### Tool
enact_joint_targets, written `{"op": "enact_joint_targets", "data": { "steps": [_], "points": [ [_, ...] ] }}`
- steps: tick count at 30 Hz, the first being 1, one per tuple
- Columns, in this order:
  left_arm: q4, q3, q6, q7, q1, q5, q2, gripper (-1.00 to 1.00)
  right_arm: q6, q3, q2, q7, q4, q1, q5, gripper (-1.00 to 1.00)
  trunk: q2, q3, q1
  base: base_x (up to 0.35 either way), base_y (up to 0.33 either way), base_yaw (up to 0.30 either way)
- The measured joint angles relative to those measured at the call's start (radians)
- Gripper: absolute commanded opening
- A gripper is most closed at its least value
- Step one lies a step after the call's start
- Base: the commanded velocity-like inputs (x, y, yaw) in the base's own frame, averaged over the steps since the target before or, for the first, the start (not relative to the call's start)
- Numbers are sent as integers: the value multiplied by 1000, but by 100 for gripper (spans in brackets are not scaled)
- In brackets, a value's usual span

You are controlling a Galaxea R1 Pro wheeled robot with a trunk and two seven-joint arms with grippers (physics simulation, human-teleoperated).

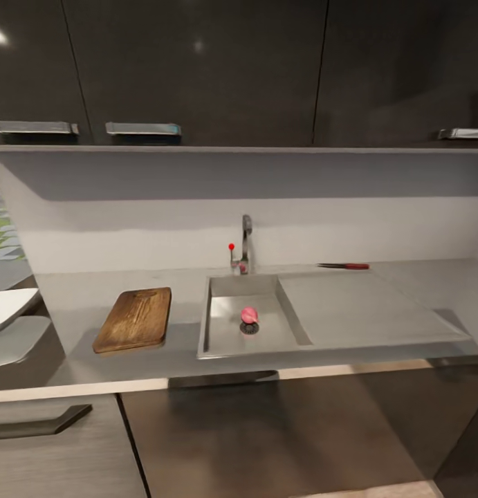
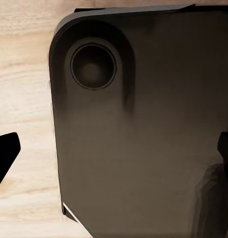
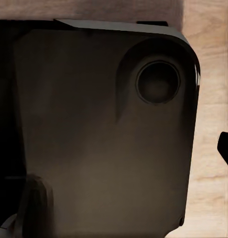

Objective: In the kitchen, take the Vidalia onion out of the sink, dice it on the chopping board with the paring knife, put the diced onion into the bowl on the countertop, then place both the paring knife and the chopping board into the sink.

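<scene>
The pink-red Vidalia onion (image 1: pixel 249 315) lies in the sink (image 1: pixel 221 339) basin, just behind the round drain. Left of the sink, the brown chopping board (image 1: pixel 133 320) rests flat on the grey countertop (image 1: pixel 76 301). Behind the drainboard lies the paring knife (image 1: pixel 344 265), red handle to the right. A white rounded dish, apparently the bowl (image 1: pixel 7 306), is cut off by the left edge. My left gripper (image 2: pixel 114 158) hangs open over the robot's dark base. My right gripper (image 3: pixel 114 148) is likewise open; one fingertip (image 3: pixel 226 148) shows at the edge.
A chrome tap (image 1: pixel 245 242) with a small red knob (image 1: pixel 231 246) stands behind the basin. Dark wall cabinets (image 1: pixel 197 69) overhang the backsplash. Dark lower cabinet fronts (image 1: pixel 266 436) sit below the counter's pale edge. Both wrist views look down on pale wooden floor (image 2: pixel 25 89).
</scene>
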Motion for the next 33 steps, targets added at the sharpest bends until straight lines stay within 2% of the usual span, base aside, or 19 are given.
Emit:
{"op": "enact_joint_targets", "data": {
  "steps": [6,17,20,29,33],
  "points": [
    [0,0,0,0,0,1,0,100,1,0,-2,0,0,0,0,100,0,-1,0,90,-85,145],
    [-3,1,0,0,0,-1,3,100,-3,0,-5,1,-2,0,2,100,0,-1,0,3,-2,14],
    [-12,3,-2,1,0,-1,5,100,-20,0,-6,1,-28,0,3,100,0,-1,0,0,0,0],
    [-145,5,-9,6,0,-1,5,100,-109,1,-9,1,-126,0,3,100,0,-1,0,0,0,0],
    [-191,6,-39,7,0,0,6,100,-155,1,-11,0,-149,0,4,100,0,-1,0,0,0,0]
  ]
}}
